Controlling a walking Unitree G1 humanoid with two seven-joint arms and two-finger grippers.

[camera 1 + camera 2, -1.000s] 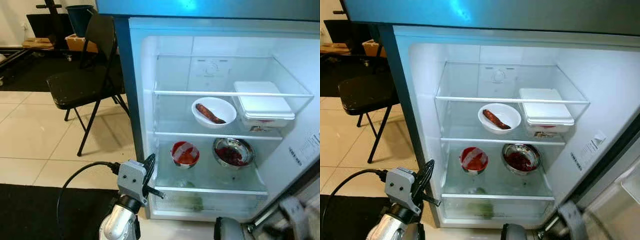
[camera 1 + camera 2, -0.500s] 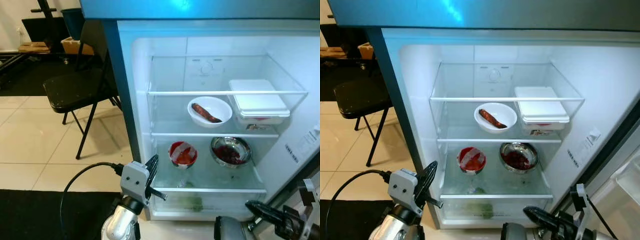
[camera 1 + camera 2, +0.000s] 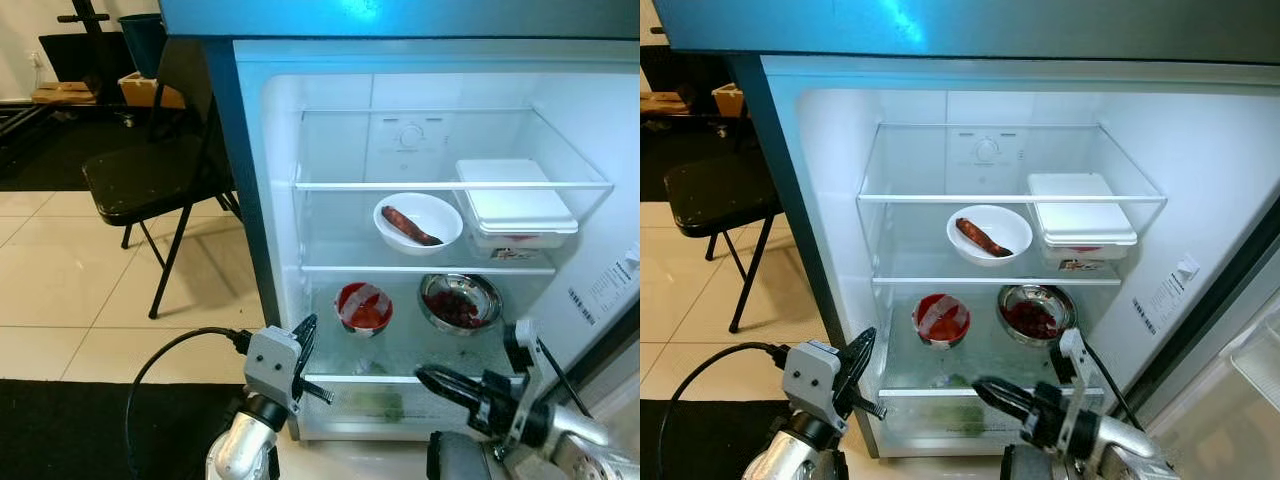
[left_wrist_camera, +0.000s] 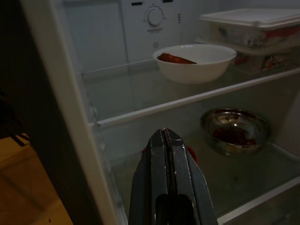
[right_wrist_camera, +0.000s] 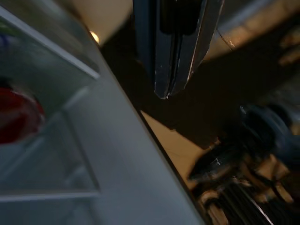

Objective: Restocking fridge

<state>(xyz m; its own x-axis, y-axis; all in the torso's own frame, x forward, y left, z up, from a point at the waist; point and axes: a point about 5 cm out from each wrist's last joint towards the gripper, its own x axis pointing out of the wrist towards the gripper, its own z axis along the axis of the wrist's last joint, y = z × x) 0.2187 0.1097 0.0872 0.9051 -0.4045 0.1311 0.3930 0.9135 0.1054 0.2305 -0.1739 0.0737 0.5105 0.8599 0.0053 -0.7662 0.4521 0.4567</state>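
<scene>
Open fridge (image 3: 330,130) beside a black chair (image 3: 150,175) on tiled floor (image 3: 70,290), both grippers pressed together.

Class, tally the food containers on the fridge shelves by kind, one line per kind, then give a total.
White ceramic bowl: 1
White lidded box: 2
Film-covered red bowl: 1
Steel bowl: 1
Total: 5

Right wrist view blurred: dark machinery at 4 o'clock, can't ID. Green item in clear bottom crisper drawer (image 3: 385,405) too hazy to name. Red-topped round container (image 4: 191,154) mostly hidden behind left hand (image 4: 166,140).
</scene>
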